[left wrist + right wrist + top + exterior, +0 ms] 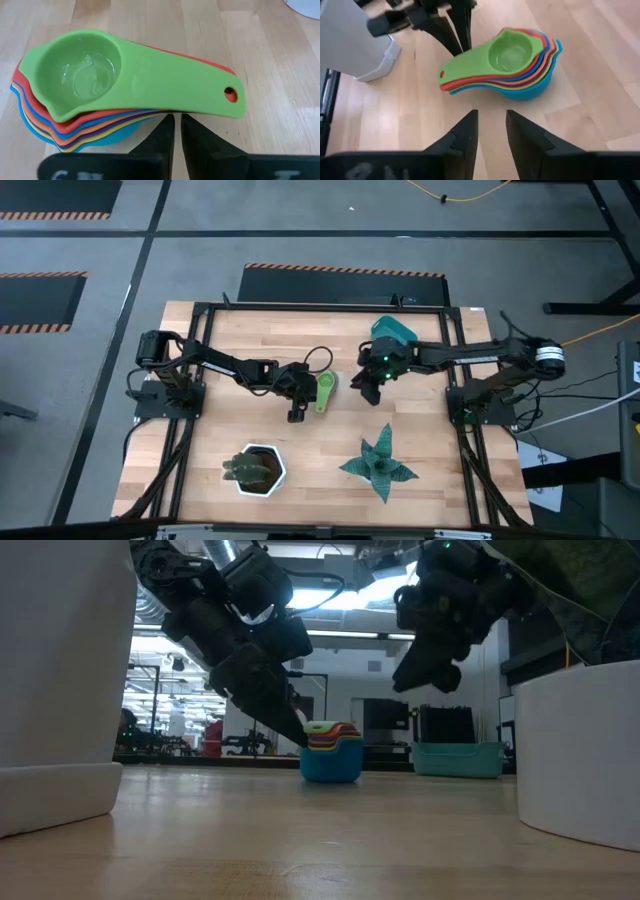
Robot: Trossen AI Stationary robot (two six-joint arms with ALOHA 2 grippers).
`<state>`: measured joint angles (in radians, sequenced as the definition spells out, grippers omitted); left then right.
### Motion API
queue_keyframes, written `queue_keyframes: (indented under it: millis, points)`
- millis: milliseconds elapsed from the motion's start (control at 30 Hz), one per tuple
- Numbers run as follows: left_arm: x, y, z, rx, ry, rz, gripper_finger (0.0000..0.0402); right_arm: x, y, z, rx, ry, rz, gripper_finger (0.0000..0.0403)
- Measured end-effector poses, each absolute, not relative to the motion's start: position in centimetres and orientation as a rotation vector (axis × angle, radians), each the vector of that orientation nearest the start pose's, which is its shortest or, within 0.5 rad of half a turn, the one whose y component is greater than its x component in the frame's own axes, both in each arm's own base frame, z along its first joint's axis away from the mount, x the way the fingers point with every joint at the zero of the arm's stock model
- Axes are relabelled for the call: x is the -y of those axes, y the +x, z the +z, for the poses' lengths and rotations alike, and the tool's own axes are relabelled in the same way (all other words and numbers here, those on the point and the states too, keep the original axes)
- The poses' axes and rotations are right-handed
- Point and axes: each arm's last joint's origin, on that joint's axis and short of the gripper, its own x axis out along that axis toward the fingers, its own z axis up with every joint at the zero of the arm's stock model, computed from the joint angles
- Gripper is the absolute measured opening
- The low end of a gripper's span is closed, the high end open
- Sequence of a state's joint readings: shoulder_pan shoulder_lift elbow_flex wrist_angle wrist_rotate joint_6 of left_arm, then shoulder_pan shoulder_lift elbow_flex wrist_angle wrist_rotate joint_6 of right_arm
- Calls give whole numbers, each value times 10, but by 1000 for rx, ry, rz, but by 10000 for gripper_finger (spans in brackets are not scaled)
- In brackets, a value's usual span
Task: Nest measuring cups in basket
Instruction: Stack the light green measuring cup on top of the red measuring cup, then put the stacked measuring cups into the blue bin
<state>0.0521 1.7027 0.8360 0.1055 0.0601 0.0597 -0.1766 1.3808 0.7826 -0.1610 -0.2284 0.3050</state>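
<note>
1. The wooden table [220,350] filled the centre of the high view, with both dark arms reaching inward from its left and right edges.
2. The white hexagonal pot [262,469] stood in the lower middle of the frame; the green star-shaped plant [379,465] lay to its right, well apart from the cups.
3. The basket [396,331], teal, sat at upper centre-right, partly covered by the right arm and holding no visible cup.
4. The measuring cups [325,391] stood nested in one stack on bare wood at mid-frame, green cup uppermost, light blue at the base, handles fanned together.
5. The left gripper [296,412] lay just left of the stack; in its wrist view the fingers [162,137] were nearly together, a thin gap between them, tips just beneath the handles and clamping nothing.
6. The right gripper [367,389] hung above the table just right of the stack; its fingers [466,132] stood apart, empty, with the stack ahead of them and clear of both tips.
</note>
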Motion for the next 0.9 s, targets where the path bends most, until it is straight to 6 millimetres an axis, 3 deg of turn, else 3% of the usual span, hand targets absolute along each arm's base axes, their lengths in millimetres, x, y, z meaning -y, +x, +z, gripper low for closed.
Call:
queue_keyframes:
  millis: [433, 667, 900]
  points:
    - [-15, 329, 151, -752, 15, -30, 5, 42, 270, 218, -704, 440, -60, 106]
    - [-24, 329, 152, -744, 77, 270, 4, 43, 270, 218, -703, 393, -46, 106]
    - [-25, 329, 153, -744, 92, 307, 20, 43, 270, 218, -701, 391, -44, 106]
